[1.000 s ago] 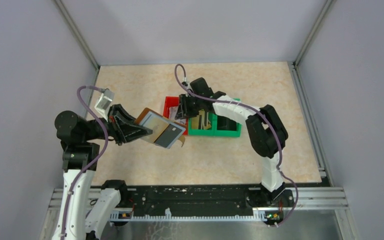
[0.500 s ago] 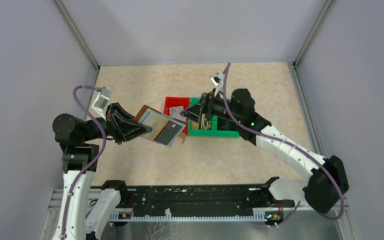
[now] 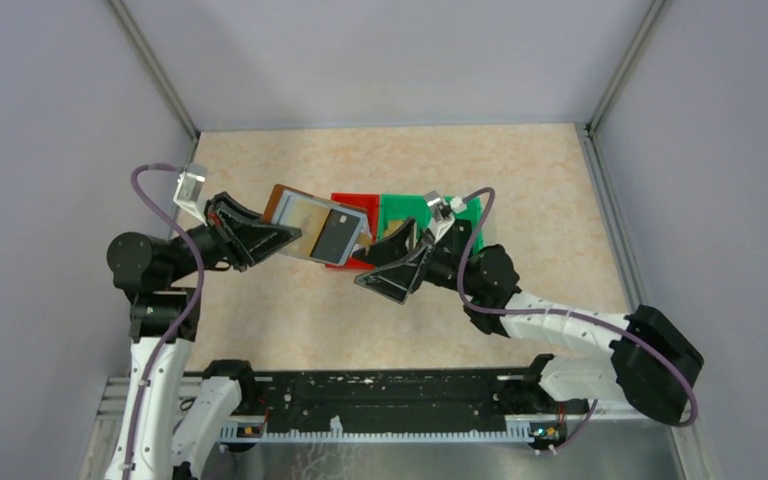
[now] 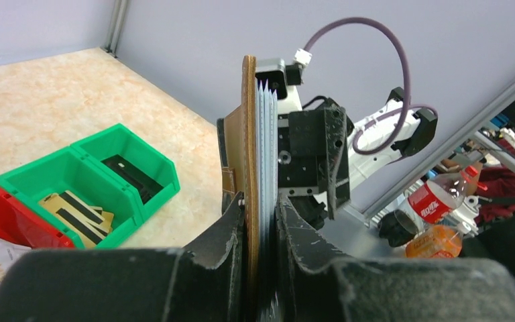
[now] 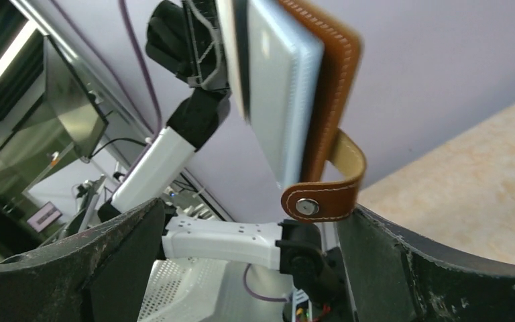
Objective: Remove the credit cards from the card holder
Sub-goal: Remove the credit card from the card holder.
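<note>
A small brown leather folding card holder [image 3: 305,215], with a dark card [image 3: 334,232] in its pale pocket, is held raised over a red plastic bin [image 3: 348,200], pinched by the left gripper [image 3: 282,237]. The right gripper [image 3: 380,262] is spread wide just beside it. Gold striped cards [image 4: 80,209] are seen lying in a green plastic bin [image 4: 33,172].

Open card holder [image 3: 310,225] clamped in the left gripper [image 3: 285,238]
The gripper grips the holder's left edge, its pale inside up, with a dark credit card [image 3: 335,233] in a pocket. The holder overlaps the red bin [image 3: 353,200], and the green bin [image 3: 405,207] adjoins that. The right gripper [image 3: 368,265] stands wide open just beside the holder's near-right corner.
</note>
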### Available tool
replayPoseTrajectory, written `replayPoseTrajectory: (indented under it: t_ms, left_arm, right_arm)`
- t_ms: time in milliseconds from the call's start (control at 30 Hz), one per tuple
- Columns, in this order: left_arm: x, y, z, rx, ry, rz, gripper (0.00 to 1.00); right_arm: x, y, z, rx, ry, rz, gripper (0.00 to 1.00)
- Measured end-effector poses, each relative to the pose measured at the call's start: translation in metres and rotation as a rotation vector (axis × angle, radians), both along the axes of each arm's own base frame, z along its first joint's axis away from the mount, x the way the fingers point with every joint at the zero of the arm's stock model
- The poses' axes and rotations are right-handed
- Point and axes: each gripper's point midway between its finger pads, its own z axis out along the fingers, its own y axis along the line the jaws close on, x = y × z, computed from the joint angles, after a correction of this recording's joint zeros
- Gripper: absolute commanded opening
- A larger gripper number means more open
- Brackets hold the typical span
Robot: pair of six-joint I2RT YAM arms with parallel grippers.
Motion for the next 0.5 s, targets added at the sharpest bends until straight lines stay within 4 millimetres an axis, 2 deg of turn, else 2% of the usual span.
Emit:
replayPoseTrajectory:
  t_ms: [133, 267, 333, 467, 500]
  left_arm:
    - [0.004, 0.001, 0.005, -0.035, 0.018, 0.022, 0.0]
    - [0.005, 0.002, 0.006, -0.049, 0.027, 0.028, 0.0]
    - [0.005, 0.002, 0.007, -0.055, 0.03, 0.029, 0.0]
    - [0.004, 0.002, 0.009, -0.058, 0.026, 0.028, 0.01]
    - [0.003, 0.002, 0.009, -0.058, 0.025, 0.028, 0.04]
  right_arm:
    - [-0.008, 0.018, 0.008, 0.05, -0.006, 0.036, 0.93]
    - [0.002, 0.034, 0.008, 0.06, 0.029, 0.019, 0.78]
    - [0.007, 0.038, 0.009, 0.073, 0.05, 0.003, 0.66]
    - [0.016, 0.04, 0.016, 0.116, 0.071, -0.024, 0.27]
    - [0.017, 0.04, 0.018, 0.125, 0.079, -0.025, 0.17]
